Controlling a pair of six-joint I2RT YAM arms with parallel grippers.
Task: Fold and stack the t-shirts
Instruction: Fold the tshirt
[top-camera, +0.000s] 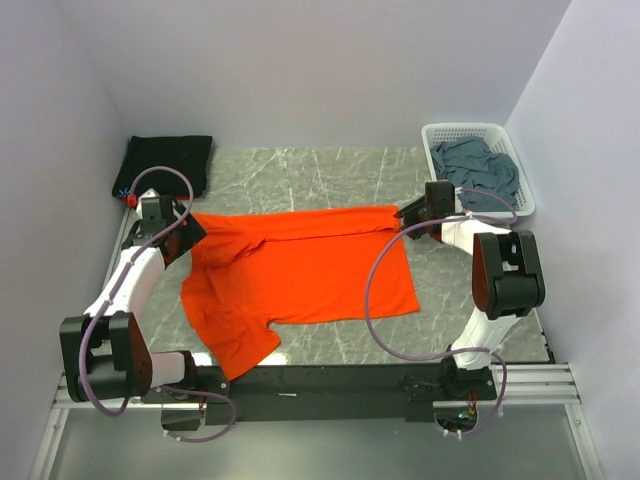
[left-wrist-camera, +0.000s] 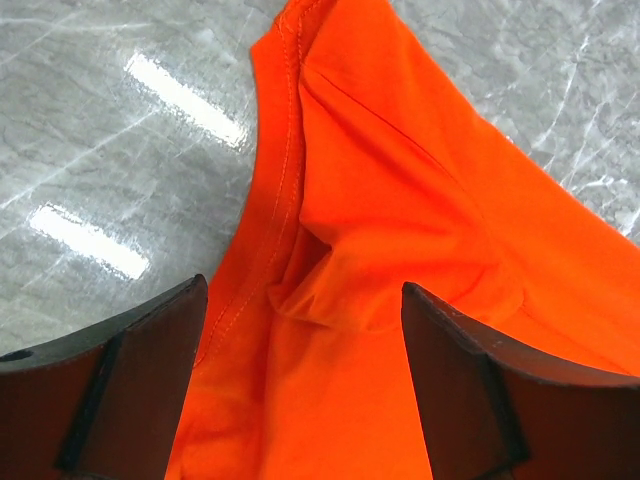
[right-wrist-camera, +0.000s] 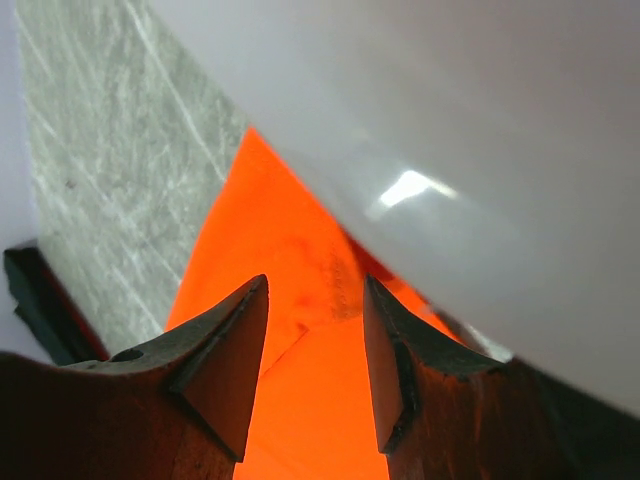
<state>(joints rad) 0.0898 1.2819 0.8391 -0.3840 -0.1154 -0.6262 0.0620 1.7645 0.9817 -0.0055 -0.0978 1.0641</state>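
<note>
The orange t-shirt (top-camera: 300, 275) lies spread on the marble table, its far edge folded over toward the front. My left gripper (top-camera: 185, 228) hovers at the shirt's far left corner, open; in the left wrist view (left-wrist-camera: 303, 285) rumpled orange cloth (left-wrist-camera: 400, 200) lies below the wide jaws. My right gripper (top-camera: 405, 215) is at the far right corner, its jaws apart over orange cloth (right-wrist-camera: 300, 250) with a fold line showing (right-wrist-camera: 315, 282). The black t-shirt (top-camera: 168, 162) lies folded at the back left. The blue-grey t-shirt (top-camera: 478, 172) is bunched in the basket.
The white lattice basket (top-camera: 460, 130) stands at the back right, close behind my right arm. Walls close in on the left, back and right. A sleeve of the orange shirt hangs over the black rail (top-camera: 330, 378) at the front edge.
</note>
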